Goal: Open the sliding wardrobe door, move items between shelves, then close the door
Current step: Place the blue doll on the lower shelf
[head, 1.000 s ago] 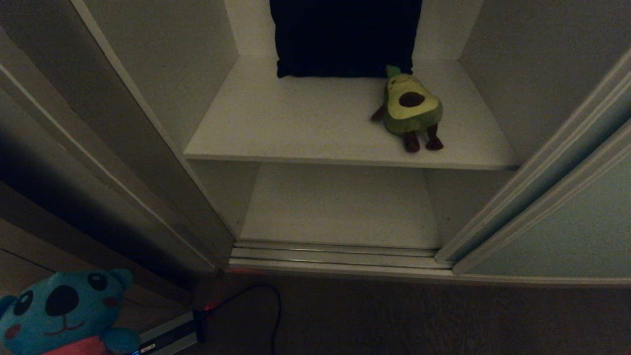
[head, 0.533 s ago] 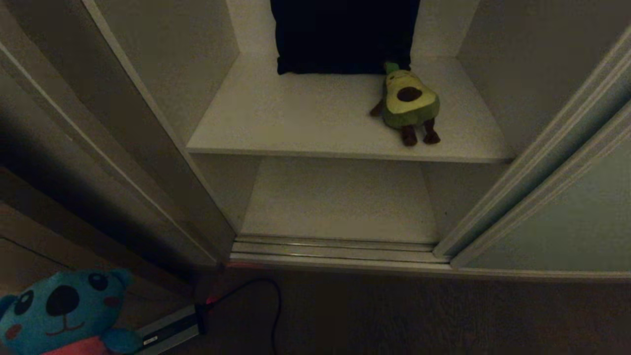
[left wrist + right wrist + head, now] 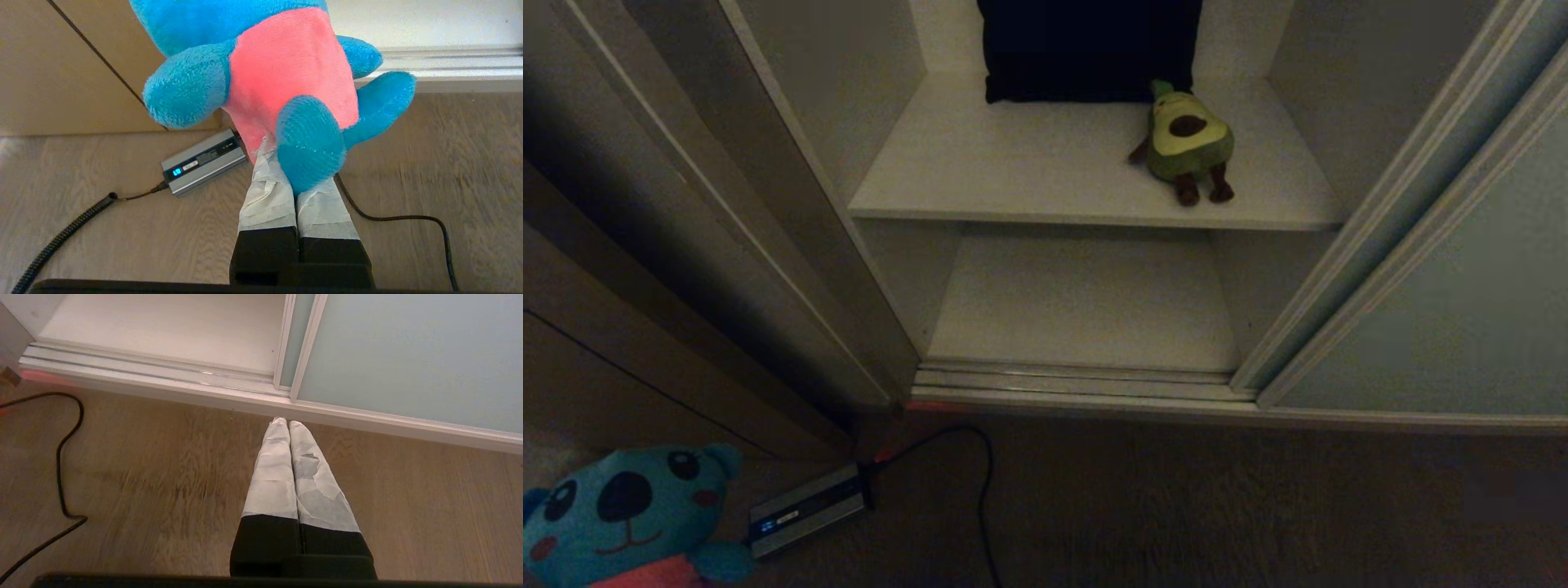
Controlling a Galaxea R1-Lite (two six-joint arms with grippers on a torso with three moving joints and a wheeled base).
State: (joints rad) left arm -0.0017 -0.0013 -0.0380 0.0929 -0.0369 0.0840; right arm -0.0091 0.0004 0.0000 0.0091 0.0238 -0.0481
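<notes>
Two plush items: our left pincer (image 3: 296, 179) pinches the teal monster (image 3: 282, 77) low above the floor; the avocado (image 3: 1186, 139) lies on the upper shelf (image 3: 1013, 171). Our right pincer (image 3: 289, 424) is pressed together, empty. The thin grip may let the monster slip.

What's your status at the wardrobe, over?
Left gripper shut on teal plush, held above the floor. Right gripper shut, empty, over the floor. Sliding door open; avocado plush on upper shelf. Grey box and cable on the floor ahead.
</notes>
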